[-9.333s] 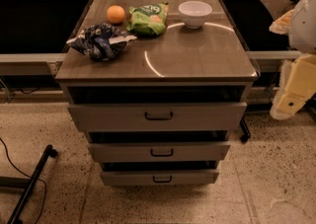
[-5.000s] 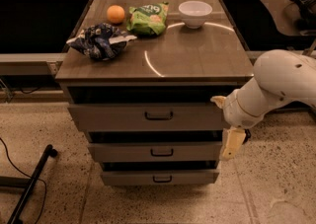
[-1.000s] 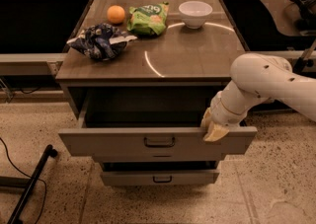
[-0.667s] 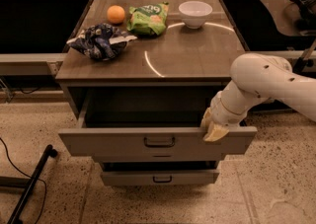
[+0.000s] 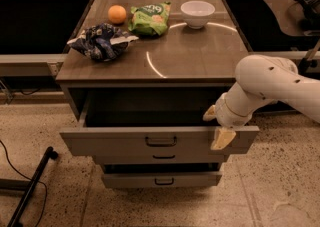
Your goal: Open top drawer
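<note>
The top drawer [image 5: 115, 142] is pulled out of the cabinet, its dark inside showing behind the grey-beige front. Its small dark pull handle [image 5: 161, 141] sits at the front's centre. My gripper [image 5: 216, 127] is at the right end of the drawer front's upper edge, on the end of my white arm [image 5: 265, 83]. One cream finger [image 5: 222, 138] hangs down over the outside of the front; the other [image 5: 209, 113] is behind the edge, inside the drawer. The two narrower drawers [image 5: 162, 176] below are pushed in.
On the cabinet top [image 5: 195, 53] lie an orange [image 5: 117, 14], a green snack bag [image 5: 150, 18], a white bowl [image 5: 197, 13] and a dark blue crumpled bag [image 5: 101, 41]. A black stand leg and cable [image 5: 30, 191] lie on the speckled floor at the left.
Since the earliest frames the arm came in from the right and the top drawer has slid out. Over the last second my gripper's fingers have moved apart.
</note>
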`<control>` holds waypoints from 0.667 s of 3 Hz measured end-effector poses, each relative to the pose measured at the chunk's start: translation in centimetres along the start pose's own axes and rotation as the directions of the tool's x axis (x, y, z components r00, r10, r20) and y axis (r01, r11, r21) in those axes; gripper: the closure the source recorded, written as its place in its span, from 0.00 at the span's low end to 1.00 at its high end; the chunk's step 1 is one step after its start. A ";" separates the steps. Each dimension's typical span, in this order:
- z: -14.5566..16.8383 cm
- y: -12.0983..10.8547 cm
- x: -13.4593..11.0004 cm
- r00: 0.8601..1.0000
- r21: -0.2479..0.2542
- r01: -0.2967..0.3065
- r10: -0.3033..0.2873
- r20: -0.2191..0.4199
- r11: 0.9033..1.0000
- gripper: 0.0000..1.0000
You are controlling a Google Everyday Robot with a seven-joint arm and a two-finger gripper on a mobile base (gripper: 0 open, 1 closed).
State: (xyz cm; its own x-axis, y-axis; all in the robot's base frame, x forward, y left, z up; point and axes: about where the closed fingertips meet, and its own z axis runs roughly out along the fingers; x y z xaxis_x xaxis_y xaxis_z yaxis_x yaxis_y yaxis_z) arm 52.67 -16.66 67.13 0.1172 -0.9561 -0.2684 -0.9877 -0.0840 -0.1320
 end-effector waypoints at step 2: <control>0.2 0.3 -0.2 1.000 -0.014 0.007 -0.007 0.002 1.000 0.00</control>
State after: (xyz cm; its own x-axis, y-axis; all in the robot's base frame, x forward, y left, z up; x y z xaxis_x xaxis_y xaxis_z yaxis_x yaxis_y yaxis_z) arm 52.42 -16.47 66.95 0.1248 -0.9550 -0.2691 -0.9881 -0.0951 -0.1206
